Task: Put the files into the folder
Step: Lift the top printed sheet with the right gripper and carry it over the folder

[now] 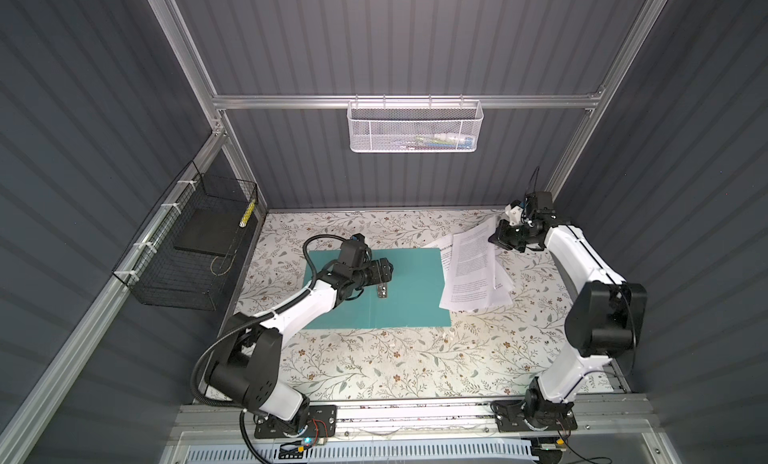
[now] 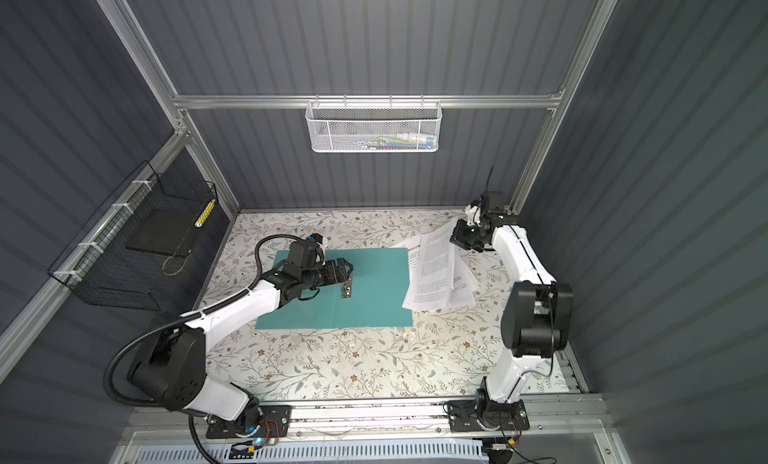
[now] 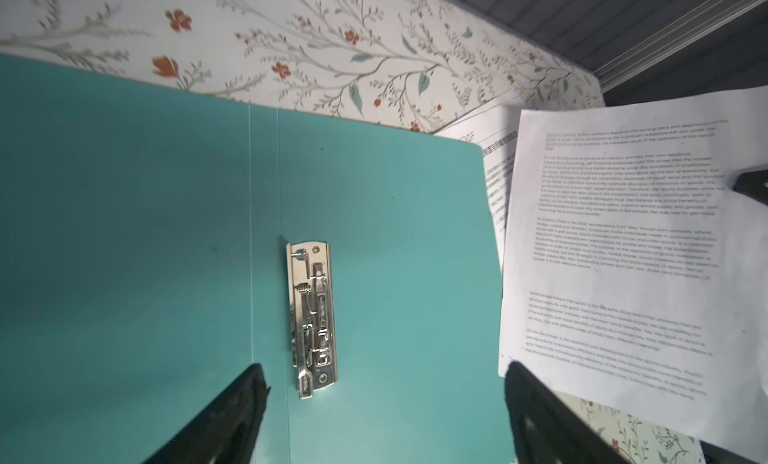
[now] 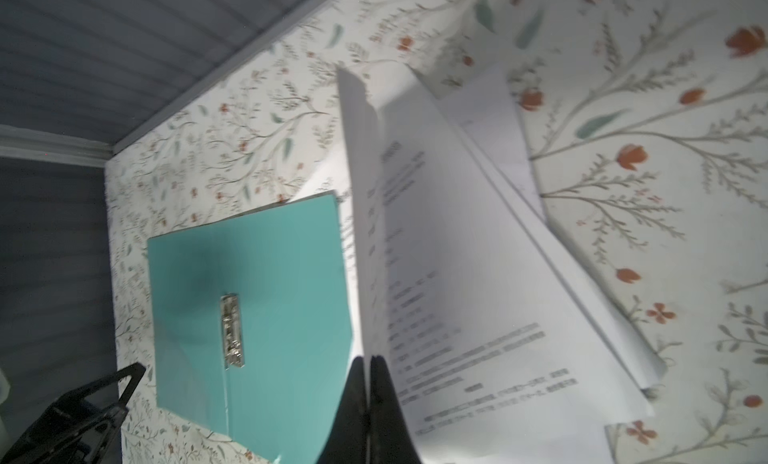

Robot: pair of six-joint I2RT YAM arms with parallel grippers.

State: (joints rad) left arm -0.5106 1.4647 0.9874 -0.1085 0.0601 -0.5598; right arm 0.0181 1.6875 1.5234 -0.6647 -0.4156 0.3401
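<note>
Left gripper (image 1: pixel 387 273) hovers over the open teal folder (image 1: pixel 409 293), jaws wide apart, just above the metal clip (image 1: pixel 381 291) at the spine. The folder lies flat mid-table, nothing in it but the clip. The files (image 1: pixel 473 271) fan out on its right side, overlapping that edge. Right gripper (image 4: pixel 369 362) is pinched tight on the top sheet's far edge, which is raised off the pile. Step looks like the pick-up. Next, probably drag the sheet left onto the folder without creasing; the other sheets are not gripped. Black wire basket (image 1: pixel 183 289) on the left wall holds a dark grey slab (image 1: pixel 205 233). White mesh basket (image 1: pixel 374 129) on the back wall holds small items, too blurred to name.
</note>
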